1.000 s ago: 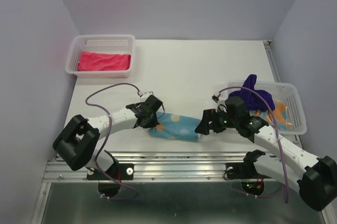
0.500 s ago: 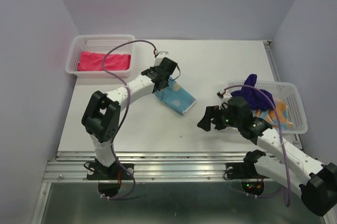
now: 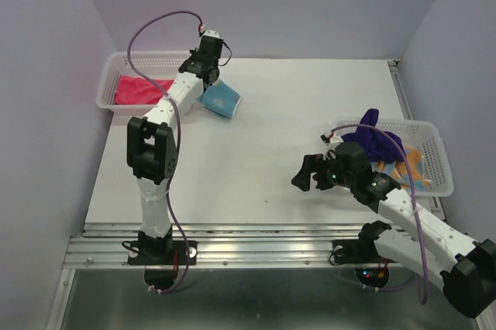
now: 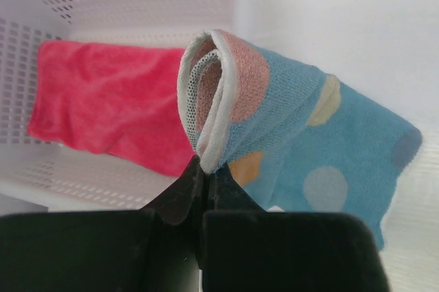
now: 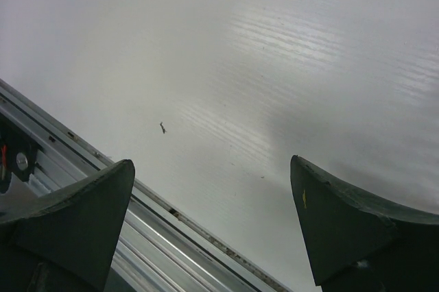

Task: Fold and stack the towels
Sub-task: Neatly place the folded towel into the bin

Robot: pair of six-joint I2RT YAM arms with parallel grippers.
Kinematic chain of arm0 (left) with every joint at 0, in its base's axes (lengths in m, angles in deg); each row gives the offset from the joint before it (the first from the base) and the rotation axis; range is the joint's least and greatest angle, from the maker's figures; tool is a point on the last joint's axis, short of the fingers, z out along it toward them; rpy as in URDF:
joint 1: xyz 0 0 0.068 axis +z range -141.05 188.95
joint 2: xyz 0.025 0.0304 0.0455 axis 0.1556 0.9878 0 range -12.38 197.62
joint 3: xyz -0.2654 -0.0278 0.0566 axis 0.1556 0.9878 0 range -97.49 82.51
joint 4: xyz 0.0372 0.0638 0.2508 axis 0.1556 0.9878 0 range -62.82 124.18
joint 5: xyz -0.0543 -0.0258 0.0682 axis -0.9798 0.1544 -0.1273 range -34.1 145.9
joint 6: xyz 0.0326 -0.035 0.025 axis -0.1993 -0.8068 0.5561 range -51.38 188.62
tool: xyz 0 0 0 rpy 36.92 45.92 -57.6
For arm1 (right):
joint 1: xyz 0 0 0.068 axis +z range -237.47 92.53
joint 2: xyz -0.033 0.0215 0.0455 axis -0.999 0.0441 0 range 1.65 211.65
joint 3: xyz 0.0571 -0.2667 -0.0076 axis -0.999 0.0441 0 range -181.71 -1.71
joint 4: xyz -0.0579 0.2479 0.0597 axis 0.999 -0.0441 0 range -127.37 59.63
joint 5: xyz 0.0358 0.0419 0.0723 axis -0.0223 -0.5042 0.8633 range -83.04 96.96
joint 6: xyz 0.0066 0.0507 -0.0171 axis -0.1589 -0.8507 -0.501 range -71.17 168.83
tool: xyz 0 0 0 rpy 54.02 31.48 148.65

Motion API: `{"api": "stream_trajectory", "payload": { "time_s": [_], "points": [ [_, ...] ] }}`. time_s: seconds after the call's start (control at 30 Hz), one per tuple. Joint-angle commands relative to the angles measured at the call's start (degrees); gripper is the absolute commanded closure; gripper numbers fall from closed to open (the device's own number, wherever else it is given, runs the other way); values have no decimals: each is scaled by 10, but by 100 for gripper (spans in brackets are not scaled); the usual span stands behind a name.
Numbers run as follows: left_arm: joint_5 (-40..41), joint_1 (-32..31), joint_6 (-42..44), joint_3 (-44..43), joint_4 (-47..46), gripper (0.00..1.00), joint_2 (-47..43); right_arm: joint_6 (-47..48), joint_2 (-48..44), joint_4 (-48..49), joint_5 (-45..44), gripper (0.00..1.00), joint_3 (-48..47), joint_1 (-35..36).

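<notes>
Top external counts four towels, two baskets; left claw pinches one.

One arm stretched far, the other low with its fingers apart.
The left arm rises from its base, bends at the elbow and reaches far back and left; the left gripper has its fingers pressed together on a fold of the dotted blue towel. The right arm lies low, forearm angled inward, and the right gripper has its fingers spread wide.

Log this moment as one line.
left hand: shut on dotted blue towel, beside basket holding pink towel | right hand: open, empty, above table
</notes>
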Motion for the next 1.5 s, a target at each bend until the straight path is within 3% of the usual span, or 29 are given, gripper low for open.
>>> {"api": "stream_trajectory", "payload": {
  "time_s": [0.0,0.23,0.53,0.77,0.93,1.13,1.47],
  "points": [
    [-3,17,70,-87,8,100,4,2,5,13,-23,0,-34,5],
    [-26,54,102,-229,66,100,28,2,12,8,-34,0,-35,4],
    [-50,100,103,-238,88,100,-6,1,17,7,-38,0,-36,5],
    [-93,158,112,-202,76,100,-17,1,18,6,-40,0,-37,4],
    [-113,181,153,-106,-2,100,-36,3,15,0,-34,0,-37,5],
    [-134,223,169,-85,-32,100,-16,4,24,-3,-33,0,-39,4],
    [-144,239,216,0,-119,100,-22,5,33,-11,-32,0,-40,4]
  ]
}}
